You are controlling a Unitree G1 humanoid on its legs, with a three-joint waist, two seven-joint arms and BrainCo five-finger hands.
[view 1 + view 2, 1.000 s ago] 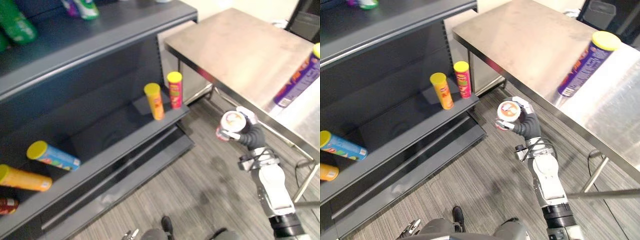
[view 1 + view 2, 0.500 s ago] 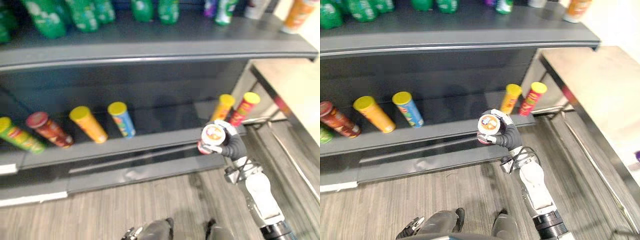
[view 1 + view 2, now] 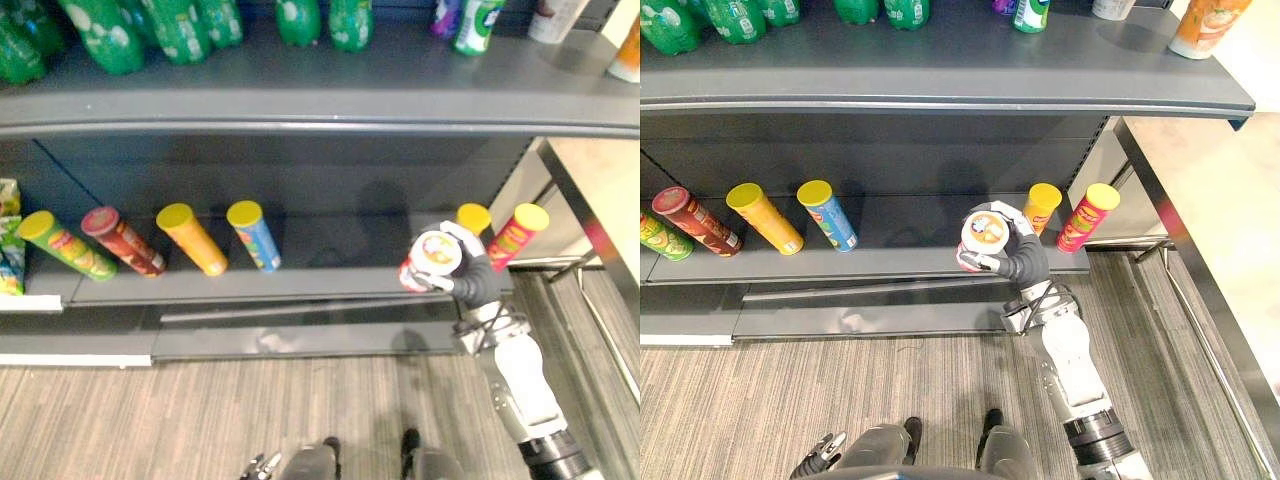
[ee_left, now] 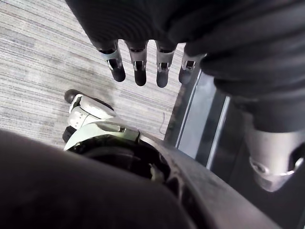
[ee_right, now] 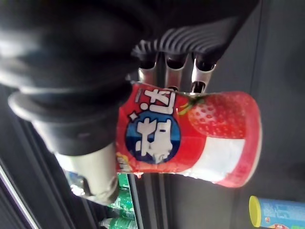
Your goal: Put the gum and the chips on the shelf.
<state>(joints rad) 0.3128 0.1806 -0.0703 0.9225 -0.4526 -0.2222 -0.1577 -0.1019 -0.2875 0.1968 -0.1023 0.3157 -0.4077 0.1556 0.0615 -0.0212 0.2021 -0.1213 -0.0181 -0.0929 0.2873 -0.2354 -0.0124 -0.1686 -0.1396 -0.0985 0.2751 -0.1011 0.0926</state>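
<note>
The gum tub [image 3: 985, 235], one red container with a strawberry picture and a white lid, was held in the right hand [image 3: 1018, 262], whose fingers [image 5: 176, 71] were curled round its side with the thumb on the other side. The tub was off the floor and lay tilted, lid toward the head camera, in front of the lower shelf [image 3: 890, 262] near its front edge. Whether it was over the shelf board or just short of it could not be told.

Six chip cans stood on that lower shelf, all with lids leaning toward the camera. Four made a row to the left: a green one [image 3: 55, 245], a dark red one [image 3: 122, 240], an orange one [image 3: 190, 238] and a blue one [image 3: 254, 235]. Two stood at the right end: an orange can [image 3: 1043, 206] just beside the tub and a pink can [image 3: 1087, 216] next to it.

The upper shelf [image 3: 940, 85] carried a row of green bottles [image 3: 100, 30], cut off at the top so their number could not be told, and one orange cup [image 3: 1205, 25] at the right end. A pale surface [image 3: 1230, 220] stood right of the shelving.

The left hand [image 4: 138, 67] hung over the grey plank floor [image 4: 43, 62], its fingers straight and slightly apart, holding nothing.
</note>
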